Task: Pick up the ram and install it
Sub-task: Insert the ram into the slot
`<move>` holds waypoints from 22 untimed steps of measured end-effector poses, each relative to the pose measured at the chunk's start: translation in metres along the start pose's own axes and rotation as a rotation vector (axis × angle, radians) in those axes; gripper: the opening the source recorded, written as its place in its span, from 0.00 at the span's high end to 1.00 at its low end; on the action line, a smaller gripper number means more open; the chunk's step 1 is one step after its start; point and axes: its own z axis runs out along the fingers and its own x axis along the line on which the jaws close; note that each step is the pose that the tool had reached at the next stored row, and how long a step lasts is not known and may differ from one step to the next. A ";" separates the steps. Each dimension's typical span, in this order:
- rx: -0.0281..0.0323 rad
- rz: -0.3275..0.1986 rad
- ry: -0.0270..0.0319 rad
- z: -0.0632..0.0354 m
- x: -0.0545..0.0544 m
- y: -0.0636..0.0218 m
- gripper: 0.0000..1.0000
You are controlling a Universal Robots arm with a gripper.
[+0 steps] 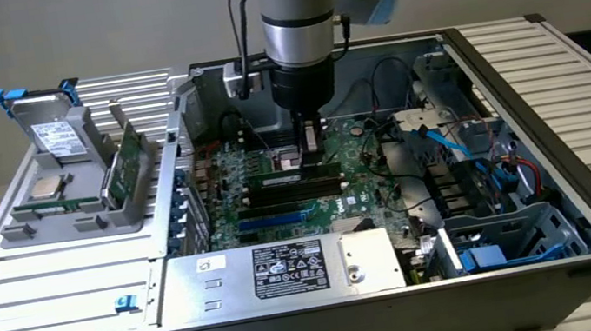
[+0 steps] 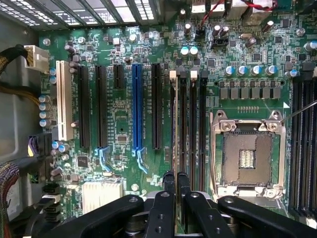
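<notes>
the gripper (image 1: 314, 154) (image 2: 176, 174) stood low inside the open computer case (image 1: 412, 315), straight over the motherboard (image 2: 119, 114) and just beside the empty processor socket (image 2: 246, 156). its two black fingers (image 2: 169, 181) were drawn close together and clamped on the ram (image 1: 295, 177) (image 2: 177, 129), which the wrist view caught edge-on as a thin pale line running along the bank of black memory slots (image 2: 193, 124) next to the socket. from the exterior view the ram lay level beneath the fingers, its long side with white labels facing the camera, right at the slots; whether it was pressed home or only resting on top could not be told. a blue expansion slot (image 2: 137, 109) sat on the far side of the memory slots from the socket, and a white slot (image 2: 63, 99) farther off again. well apart from the socket, outside the case, a grey holder (image 1: 69, 221) on the slatted table (image 1: 44, 291) carried a wider green card (image 1: 127, 164) standing on edge and a small square silver chip (image 1: 46, 187). a silver power supply box (image 1: 288, 272) filled the case's near end, away from the socket.
</notes>
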 end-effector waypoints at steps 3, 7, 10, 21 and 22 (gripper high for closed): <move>0.0002 0.000 -0.0001 0.0003 0.000 0.0001 0.86; 0.0009 0.000 -0.0002 0.0040 0.000 0.0009 0.86; 0.0009 0.000 -0.0001 0.0065 0.000 0.0010 0.86; 0.0016 -0.008 -0.0010 0.0090 0.002 0.0009 0.86; 0.0017 -0.008 -0.0009 0.0091 0.002 0.0009 0.86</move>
